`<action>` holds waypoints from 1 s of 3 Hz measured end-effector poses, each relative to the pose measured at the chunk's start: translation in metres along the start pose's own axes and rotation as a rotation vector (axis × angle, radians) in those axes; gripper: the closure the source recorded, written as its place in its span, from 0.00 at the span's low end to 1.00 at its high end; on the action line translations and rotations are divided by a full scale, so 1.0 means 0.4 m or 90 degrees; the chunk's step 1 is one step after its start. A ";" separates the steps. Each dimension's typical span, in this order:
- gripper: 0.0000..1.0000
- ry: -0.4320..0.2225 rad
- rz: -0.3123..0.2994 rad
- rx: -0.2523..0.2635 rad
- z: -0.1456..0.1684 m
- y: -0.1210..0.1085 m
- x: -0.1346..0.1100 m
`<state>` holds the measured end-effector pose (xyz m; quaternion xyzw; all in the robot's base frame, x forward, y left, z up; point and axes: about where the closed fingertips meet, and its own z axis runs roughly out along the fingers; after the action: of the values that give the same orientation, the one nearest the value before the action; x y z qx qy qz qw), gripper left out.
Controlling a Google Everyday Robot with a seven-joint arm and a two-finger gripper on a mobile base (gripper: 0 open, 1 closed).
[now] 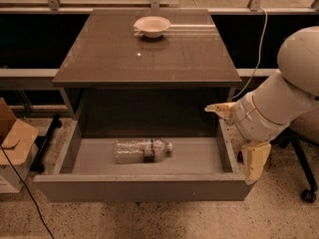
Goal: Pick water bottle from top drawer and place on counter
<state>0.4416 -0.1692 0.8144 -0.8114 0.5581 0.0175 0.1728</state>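
Observation:
The water bottle lies on its side in the middle of the pulled-out top drawer, white cap pointing right. The counter is the dark glossy cabinet top above the drawer. My gripper is at the drawer's right wall, to the right of the bottle and apart from it. Its fingers are spread open and empty: one fingertip is above the drawer's back right corner, the other hangs outside the right wall. My pale arm comes in from the right.
A white bowl sits near the counter's back edge. A cardboard box and a black cable are on the floor at left. A chair base with a wheel stands at right. A white cable hangs behind the counter.

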 end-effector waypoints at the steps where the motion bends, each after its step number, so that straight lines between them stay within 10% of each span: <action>1: 0.00 -0.001 0.000 0.000 0.001 0.000 -0.001; 3: 0.00 -0.061 0.033 0.020 0.073 -0.053 -0.017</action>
<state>0.4632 -0.1475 0.7941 -0.7923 0.5699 0.0523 0.2115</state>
